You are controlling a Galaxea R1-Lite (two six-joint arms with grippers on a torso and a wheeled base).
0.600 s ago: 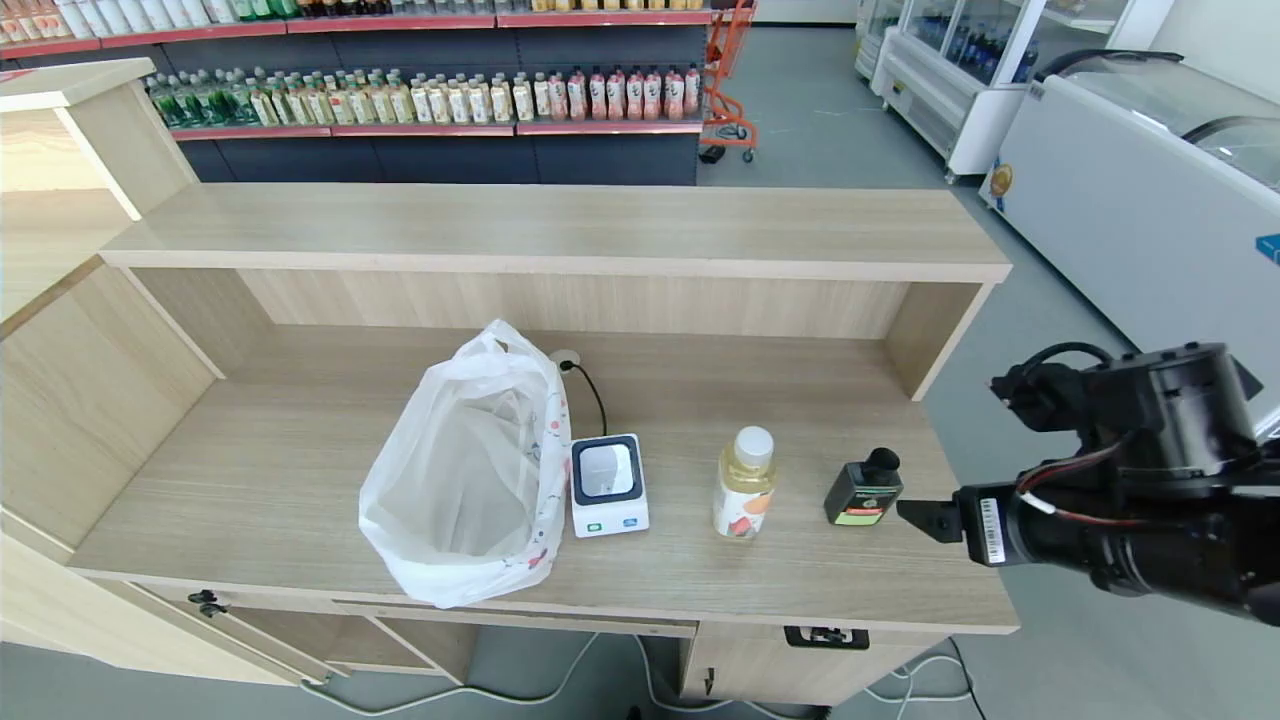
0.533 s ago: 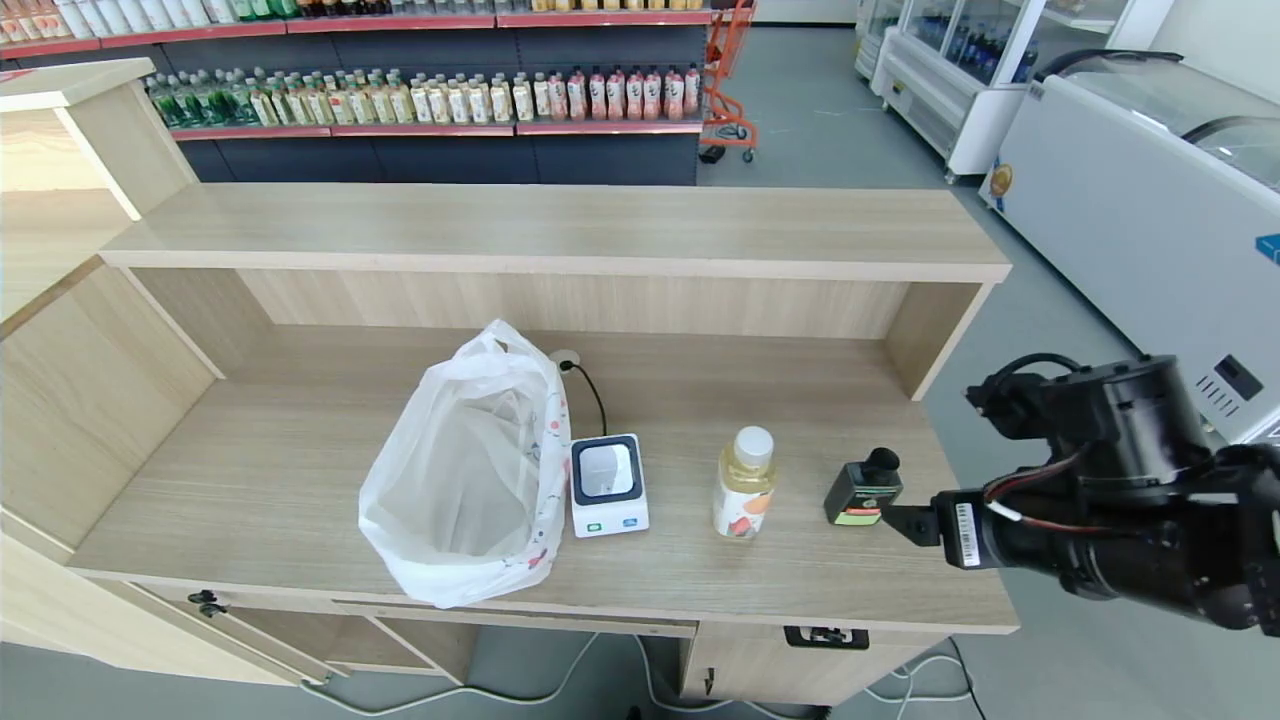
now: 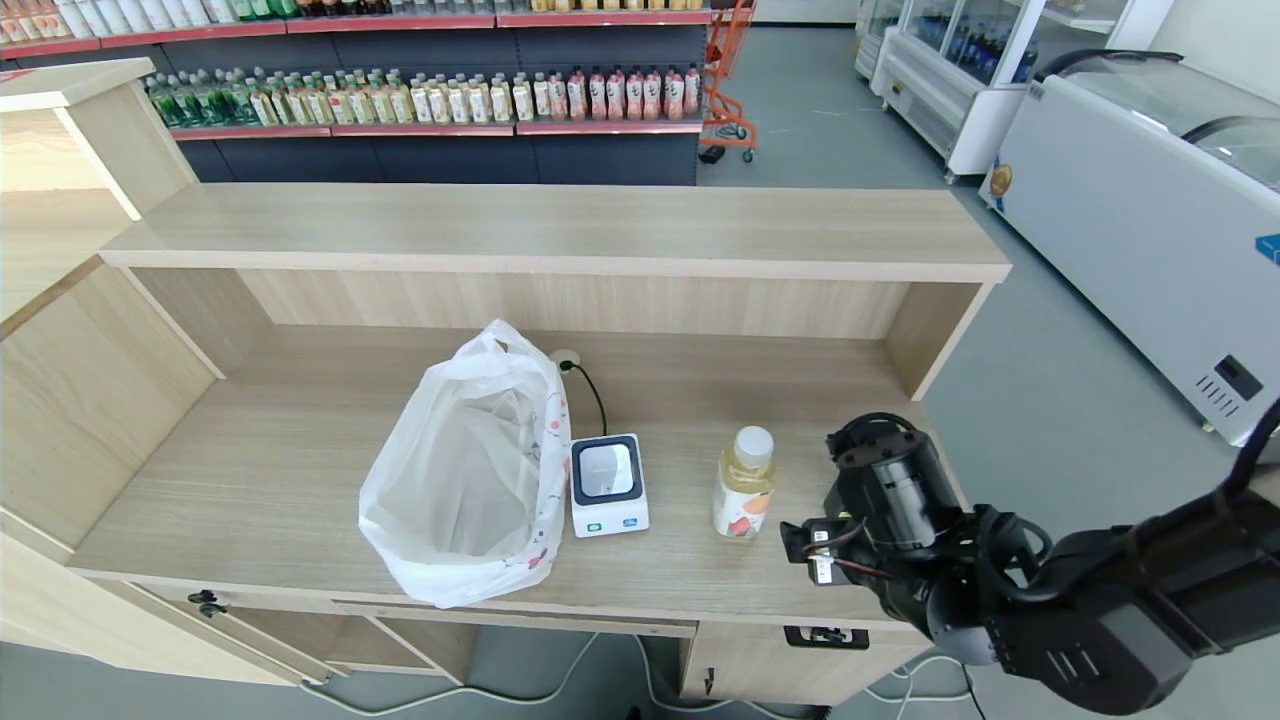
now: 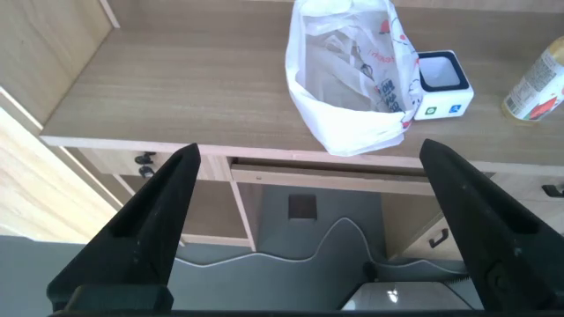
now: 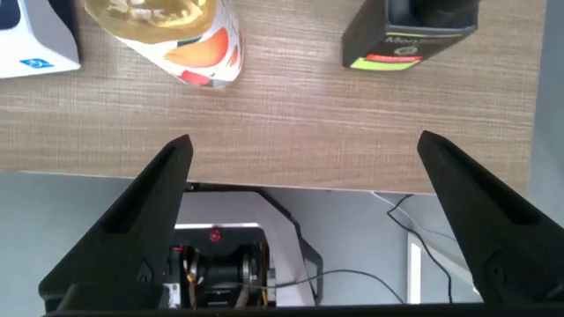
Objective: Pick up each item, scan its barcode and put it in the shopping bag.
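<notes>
Right gripper (image 5: 304, 141) was swung in over the counter (image 5: 352, 114) edge, jaws wide, empty. Nothing picked yet; dark bottle (image 5: 411, 35) is to be straddled next. Left gripper (image 4: 308, 148): wide, empty.

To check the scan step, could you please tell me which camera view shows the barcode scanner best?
The head view: the barcode scanner shows whole, window up, between the shopping bag and the bottle. The left wrist view shows it farther off beside the bag; the right wrist view catches one corner.
</notes>
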